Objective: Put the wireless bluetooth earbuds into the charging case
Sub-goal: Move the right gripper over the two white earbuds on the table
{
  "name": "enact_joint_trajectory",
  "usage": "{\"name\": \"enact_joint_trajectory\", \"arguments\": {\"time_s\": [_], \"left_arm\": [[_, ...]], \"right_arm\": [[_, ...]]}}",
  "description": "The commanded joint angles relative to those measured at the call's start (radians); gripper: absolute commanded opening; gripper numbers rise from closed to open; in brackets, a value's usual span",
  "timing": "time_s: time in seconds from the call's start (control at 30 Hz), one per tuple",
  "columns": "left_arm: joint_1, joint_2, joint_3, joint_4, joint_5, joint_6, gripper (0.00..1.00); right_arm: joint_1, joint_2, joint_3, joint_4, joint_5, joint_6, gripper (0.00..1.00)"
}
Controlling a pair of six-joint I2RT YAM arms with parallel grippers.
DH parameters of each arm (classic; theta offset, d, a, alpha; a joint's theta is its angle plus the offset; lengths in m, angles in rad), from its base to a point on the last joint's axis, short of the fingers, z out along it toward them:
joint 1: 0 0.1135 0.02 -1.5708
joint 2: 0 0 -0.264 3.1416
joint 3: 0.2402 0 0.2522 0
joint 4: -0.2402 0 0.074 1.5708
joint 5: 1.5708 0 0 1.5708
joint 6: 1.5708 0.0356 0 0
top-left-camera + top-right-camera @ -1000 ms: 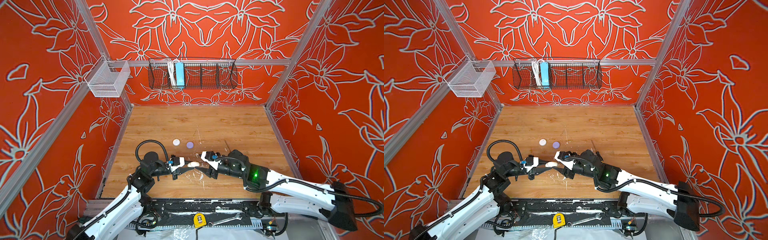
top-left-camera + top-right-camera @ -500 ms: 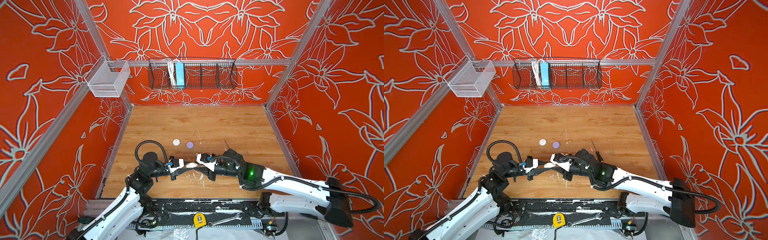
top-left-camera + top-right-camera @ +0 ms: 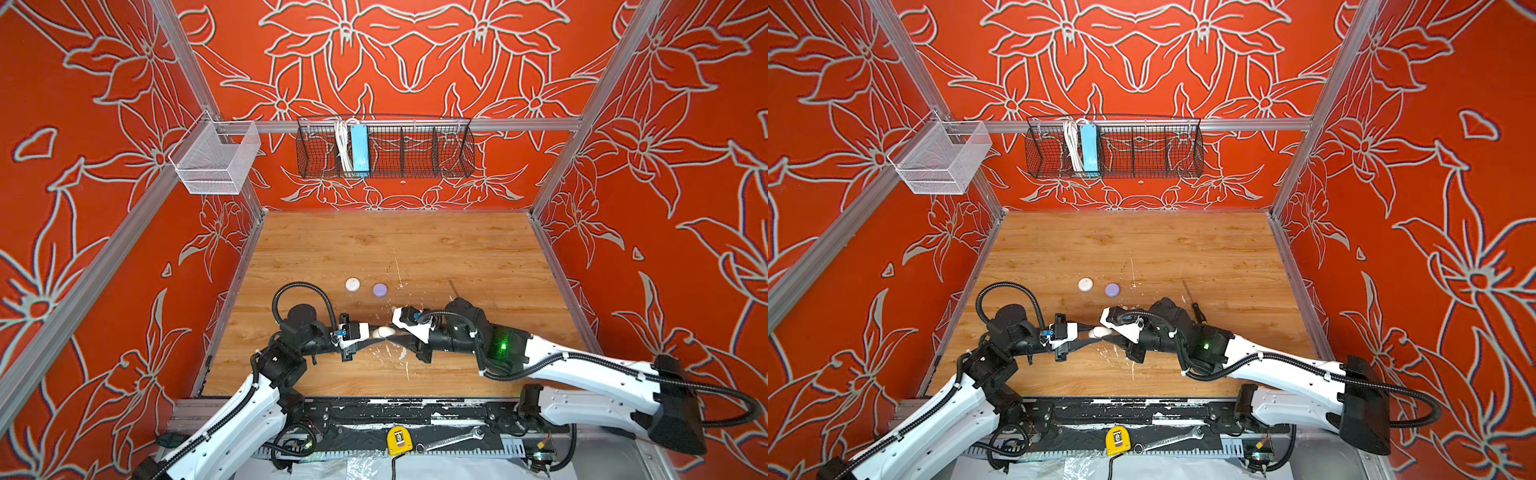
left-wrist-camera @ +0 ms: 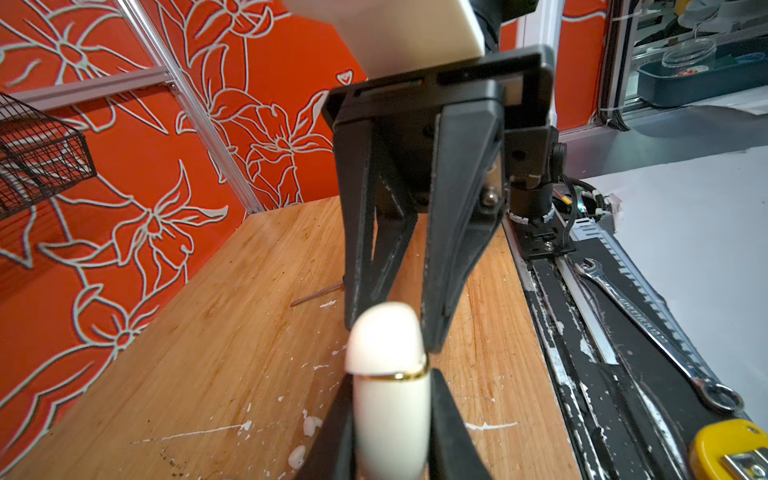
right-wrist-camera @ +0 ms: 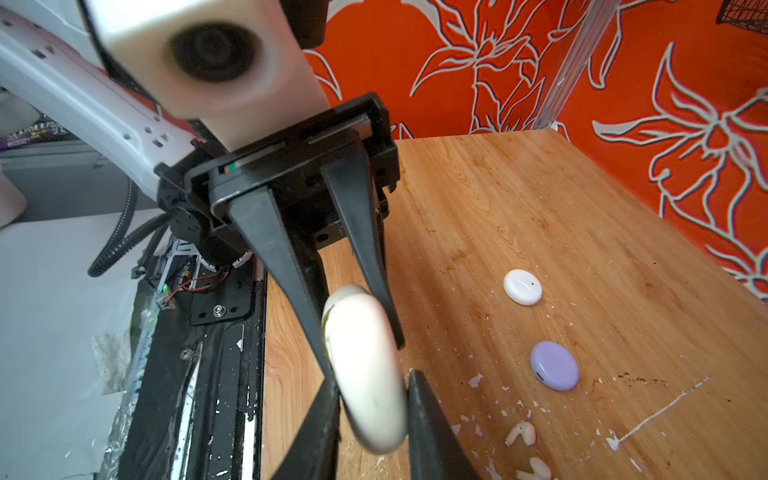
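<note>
On a scuffed light-wood tabletop [image 3: 415,249], a round white plastic case [image 3: 352,284] is seen, with a round lavender case [image 3: 380,289] just beside it at three o'clock; cream stemmed earbuds [image 5: 521,432] are laid nearby.

The right gripper [image 5: 374,379] and left gripper [image 5: 362,353] pinch a cream case [image 5: 368,411] from opposite ends over the table [image 5: 498,199]; a white case [image 5: 523,286], a lavender case [image 5: 554,365] and two earbuds [image 5: 521,433] lie on it

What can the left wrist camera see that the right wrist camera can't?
Only the left wrist: a wrench and a yellow tape measure. Only the right wrist: a white case and a purple case lying on the table. Both: the cream case and the wooden table.
</note>
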Motion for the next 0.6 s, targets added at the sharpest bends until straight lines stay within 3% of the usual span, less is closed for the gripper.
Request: {"name": "enact_joint_trajectory", "arguments": {"time_s": [0.0,0.1,0.27,0.57], "left_arm": [[-0.037,-0.026,0.013,-0.014,0.167,0.078,0.0],[-0.038,-0.024,0.016,-0.009,0.162,0.069,0.0],[-0.037,-0.008,0.027,0.008,0.132,0.023,0.0],[-0.037,0.01,0.04,0.018,0.113,-0.013,0.0]], "right_arm": [[-0.067,-0.007,0.053,0.05,0.191,0.088,0.19],[-0.074,-0.001,0.061,0.037,0.201,0.097,0.19],[-0.077,0.0,0.062,0.036,0.196,0.097,0.5],[-0.077,-0.023,0.048,0.039,0.217,0.088,0.56]]}}
